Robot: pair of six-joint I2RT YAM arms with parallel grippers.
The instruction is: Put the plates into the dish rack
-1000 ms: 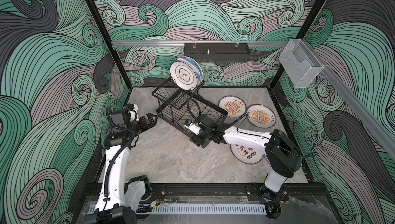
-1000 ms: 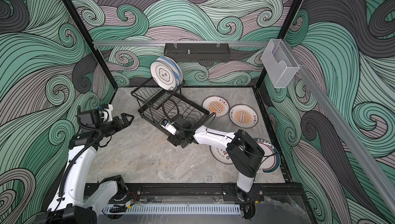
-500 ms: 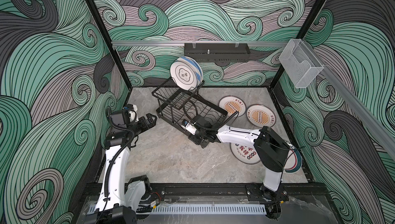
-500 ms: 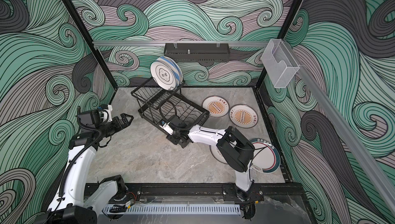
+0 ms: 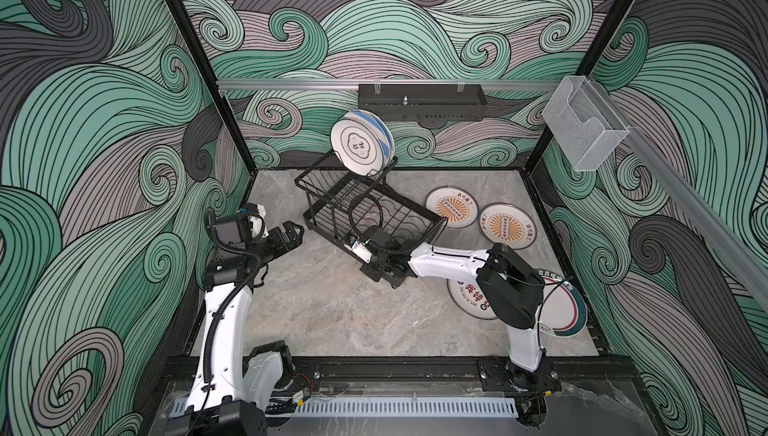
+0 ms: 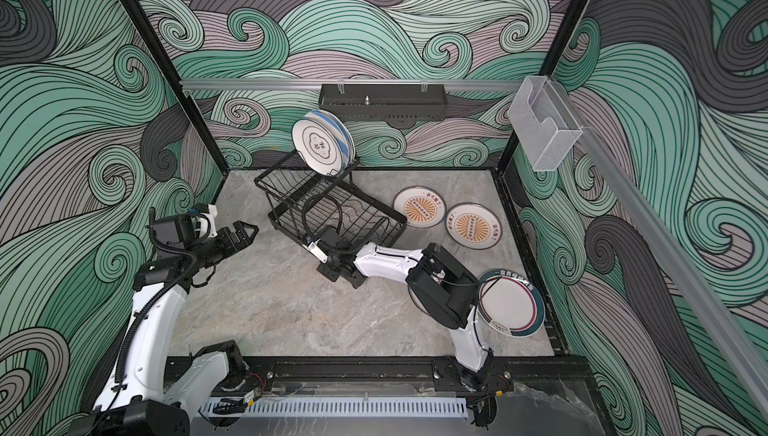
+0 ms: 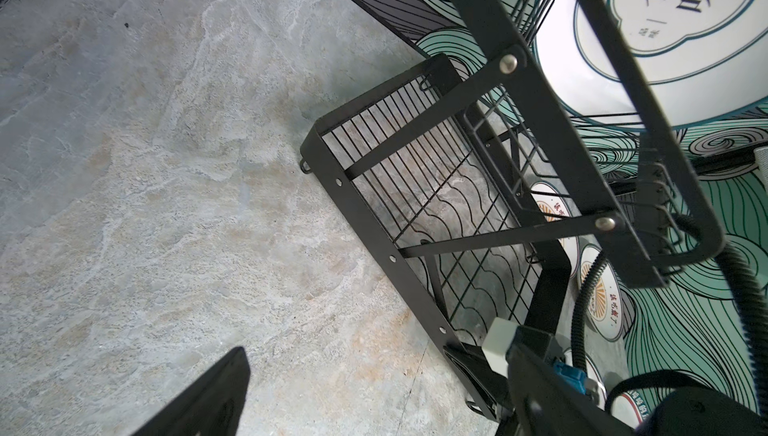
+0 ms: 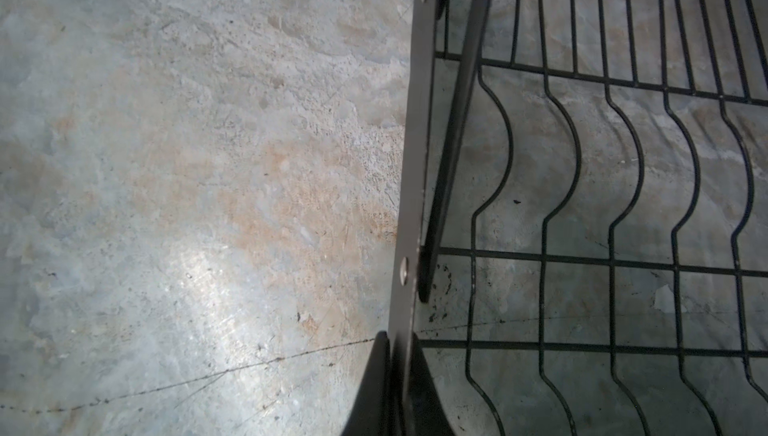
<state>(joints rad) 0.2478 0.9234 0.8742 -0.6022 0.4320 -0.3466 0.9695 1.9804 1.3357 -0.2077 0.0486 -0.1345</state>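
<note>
The black wire two-level dish rack (image 5: 399,221) is seen set askew near the tabletop's far edge, left of the middle. At its far end plates are stood upright: a white plate with black characters (image 5: 357,147) in front, a blue-striped plate (image 5: 384,138) behind. The rack's near frame bar is clamped tight by the right gripper (image 8: 399,340). An orange-sunburst plate (image 5: 451,207) and a second sunburst plate (image 5: 507,226) are laid flat beside the rack, toward the right edge. A red-and-black lettered plate (image 5: 467,296) is half covered by the right arm. A teal-rimmed plate (image 5: 567,313) is spotted by the near right corner. The left gripper (image 5: 293,231) is held spread, above the grey marble tabletop (image 5: 332,317) by the left edge.
</note>
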